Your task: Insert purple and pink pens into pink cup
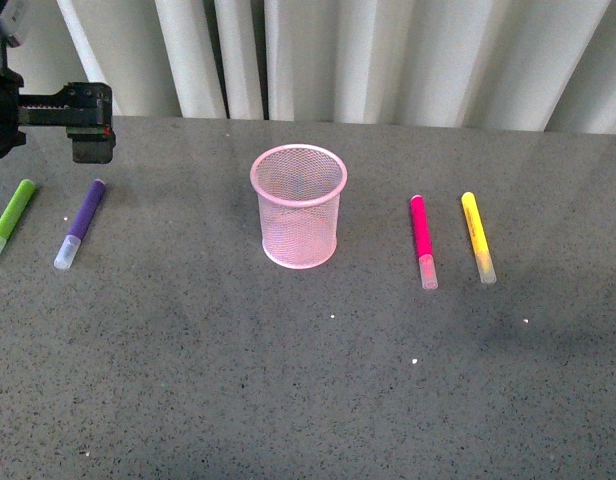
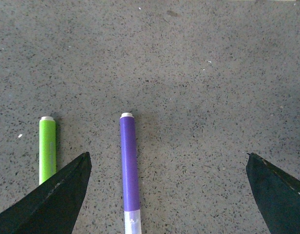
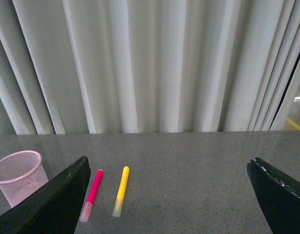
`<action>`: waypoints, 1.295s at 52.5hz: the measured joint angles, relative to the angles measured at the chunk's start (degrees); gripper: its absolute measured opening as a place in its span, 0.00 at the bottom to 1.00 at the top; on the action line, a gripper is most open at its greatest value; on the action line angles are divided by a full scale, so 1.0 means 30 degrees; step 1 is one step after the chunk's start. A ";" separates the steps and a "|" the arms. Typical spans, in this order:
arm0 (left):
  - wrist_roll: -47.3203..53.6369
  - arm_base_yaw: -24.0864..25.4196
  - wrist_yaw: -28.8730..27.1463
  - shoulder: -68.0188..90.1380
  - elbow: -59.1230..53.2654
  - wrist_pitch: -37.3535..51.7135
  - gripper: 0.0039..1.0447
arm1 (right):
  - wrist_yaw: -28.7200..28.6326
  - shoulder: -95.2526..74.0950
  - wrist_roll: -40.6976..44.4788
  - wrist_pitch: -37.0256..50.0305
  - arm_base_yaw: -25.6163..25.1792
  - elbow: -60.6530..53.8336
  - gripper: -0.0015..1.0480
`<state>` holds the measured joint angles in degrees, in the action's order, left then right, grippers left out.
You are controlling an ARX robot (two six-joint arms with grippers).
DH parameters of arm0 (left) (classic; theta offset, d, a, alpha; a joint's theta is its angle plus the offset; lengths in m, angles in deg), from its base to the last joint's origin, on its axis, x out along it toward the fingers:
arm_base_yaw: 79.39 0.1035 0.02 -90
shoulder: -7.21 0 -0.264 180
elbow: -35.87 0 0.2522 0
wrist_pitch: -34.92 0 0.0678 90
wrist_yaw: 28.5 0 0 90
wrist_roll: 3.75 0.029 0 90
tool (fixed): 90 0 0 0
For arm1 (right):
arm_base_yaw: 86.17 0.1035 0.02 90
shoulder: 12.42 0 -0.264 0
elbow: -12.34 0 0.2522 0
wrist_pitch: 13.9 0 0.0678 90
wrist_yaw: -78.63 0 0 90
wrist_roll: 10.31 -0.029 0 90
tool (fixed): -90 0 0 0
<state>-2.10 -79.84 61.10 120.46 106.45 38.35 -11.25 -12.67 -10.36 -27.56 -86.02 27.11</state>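
Where four pens (image 1: pixel 81 223) lie, one cup (image 1: pixel 300 235).

Front view looks forward and down across the whole desk (image 1: pixel 308 400) to the curtain (image 1: pixel 388 60). Left wrist view faces down, close over the purple pen (image 2: pixel 129 165) and lime-green marker (image 2: pixel 47 148), both also at the front view's left. Right wrist view faces the curtain from farther off, sharing the pink pen (image 3: pixel 93 190), yellow marker (image 3: pixel 121 187) and pink cup (image 3: pixel 18 178)
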 joint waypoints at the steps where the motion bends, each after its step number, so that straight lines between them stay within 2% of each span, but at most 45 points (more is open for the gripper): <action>1: 0.0051 0.0007 -0.0007 0.0233 0.0226 -0.0080 0.94 | -0.0007 0.0000 0.0000 0.0000 0.0000 0.0000 0.93; 26: 0.0328 0.0153 -0.0546 0.4131 0.3606 -0.1734 0.94 | -0.0007 0.0000 0.0000 0.0000 0.0000 0.0000 0.93; 68: -0.0015 0.0583 -0.0867 0.6484 0.5311 -0.2025 0.94 | -0.0007 0.0000 0.0000 0.0000 0.0000 0.0000 0.93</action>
<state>-2.14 -78.09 58.50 139.92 122.38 32.27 -11.27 -12.67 -10.36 -27.56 -86.02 27.11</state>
